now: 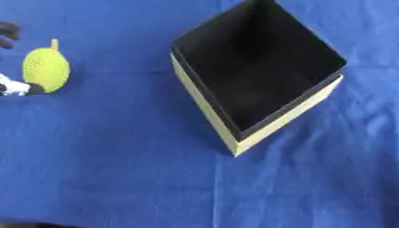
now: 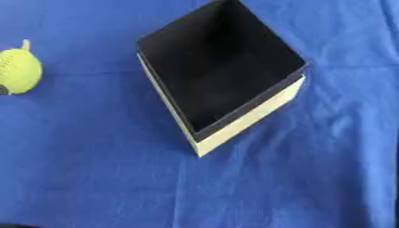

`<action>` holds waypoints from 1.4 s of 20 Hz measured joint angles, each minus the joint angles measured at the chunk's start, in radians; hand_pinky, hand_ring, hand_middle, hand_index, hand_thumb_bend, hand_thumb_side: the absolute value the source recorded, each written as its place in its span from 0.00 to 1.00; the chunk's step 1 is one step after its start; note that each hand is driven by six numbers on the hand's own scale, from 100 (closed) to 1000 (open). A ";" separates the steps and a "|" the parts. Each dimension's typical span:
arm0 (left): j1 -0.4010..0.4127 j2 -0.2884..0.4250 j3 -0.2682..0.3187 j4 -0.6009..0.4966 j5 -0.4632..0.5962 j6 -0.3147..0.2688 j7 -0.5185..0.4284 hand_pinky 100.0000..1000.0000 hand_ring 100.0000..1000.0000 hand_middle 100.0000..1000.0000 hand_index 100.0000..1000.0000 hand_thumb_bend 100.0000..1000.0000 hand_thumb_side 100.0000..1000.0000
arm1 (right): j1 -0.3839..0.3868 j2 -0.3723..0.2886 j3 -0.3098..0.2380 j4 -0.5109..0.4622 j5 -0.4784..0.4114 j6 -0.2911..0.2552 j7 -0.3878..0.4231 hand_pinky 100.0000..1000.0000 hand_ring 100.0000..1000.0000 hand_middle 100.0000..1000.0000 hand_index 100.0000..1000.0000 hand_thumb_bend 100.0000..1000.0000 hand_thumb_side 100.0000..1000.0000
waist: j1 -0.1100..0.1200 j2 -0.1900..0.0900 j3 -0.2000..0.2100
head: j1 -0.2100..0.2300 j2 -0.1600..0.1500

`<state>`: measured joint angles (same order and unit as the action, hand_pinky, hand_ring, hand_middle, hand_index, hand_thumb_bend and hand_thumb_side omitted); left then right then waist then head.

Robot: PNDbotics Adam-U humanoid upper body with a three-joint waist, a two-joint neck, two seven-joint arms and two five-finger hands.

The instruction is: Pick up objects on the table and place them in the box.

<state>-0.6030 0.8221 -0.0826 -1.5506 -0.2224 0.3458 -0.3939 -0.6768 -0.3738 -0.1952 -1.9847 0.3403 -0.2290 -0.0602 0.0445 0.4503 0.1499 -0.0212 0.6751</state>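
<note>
A yellow-green bumpy fruit (image 1: 46, 69) with a short stem lies on the blue cloth at the far left. My left hand (image 1: 17, 88) shows only partly at the left edge. One white and black tip touches the fruit's lower left side. Dark fingers (image 1: 8, 30) sit above and left of the fruit, apart from it, so the hand stands open around the fruit's left side. The box (image 1: 204, 104), black inside with cream outer walls, stands open-topped at centre right, turned corner-on, with nothing visible inside. My right hand is in neither view.
Blue cloth (image 1: 117, 169) covers the whole table, with wide bare stretches in front of and to the right of the box. A dark shape (image 1: 31, 225) shows at the bottom left edge.
</note>
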 measured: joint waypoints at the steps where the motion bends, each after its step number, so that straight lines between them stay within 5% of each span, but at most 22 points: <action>1: -0.007 -0.005 -0.004 0.009 -0.006 0.000 -0.003 0.80 0.85 0.82 0.91 0.70 0.01 | 0.000 0.000 0.000 0.000 -0.001 0.000 0.001 0.74 0.65 0.50 0.78 0.00 0.29 | 0.000 0.000 -0.001 | 0.001 0.000; 4: -0.030 -0.020 -0.014 0.045 -0.023 0.005 -0.008 0.80 0.85 0.82 0.91 0.70 0.00 | 0.000 0.001 0.000 0.000 -0.001 -0.001 0.001 0.74 0.65 0.50 0.78 0.00 0.29 | 0.000 0.000 -0.002 | 0.002 0.000; 7: -0.047 -0.036 -0.024 0.085 -0.050 0.011 -0.006 0.79 0.84 0.81 0.91 0.53 0.06 | 0.000 0.001 0.000 0.000 -0.002 0.000 0.002 0.74 0.66 0.50 0.78 0.00 0.30 | 0.000 0.000 -0.003 | 0.004 0.000; 22: -0.101 -0.088 -0.041 0.198 -0.179 0.046 0.042 0.81 0.84 0.80 0.90 0.45 0.05 | 0.000 0.009 0.000 0.000 -0.010 0.001 0.005 0.74 0.66 0.49 0.78 0.00 0.32 | 0.000 0.000 -0.008 | 0.016 -0.005; 28: -0.109 -0.108 -0.050 0.220 -0.226 0.043 0.035 0.74 0.76 0.73 0.85 0.43 0.06 | 0.000 0.010 -0.001 0.000 -0.013 0.002 0.006 0.74 0.66 0.49 0.79 0.00 0.32 | 0.000 0.000 -0.008 | 0.018 -0.010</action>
<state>-0.7121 0.7138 -0.1325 -1.3305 -0.4481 0.3885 -0.3589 -0.6770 -0.3642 -0.1962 -1.9847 0.3270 -0.2272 -0.0545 0.0442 0.4503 0.1417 -0.0034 0.6656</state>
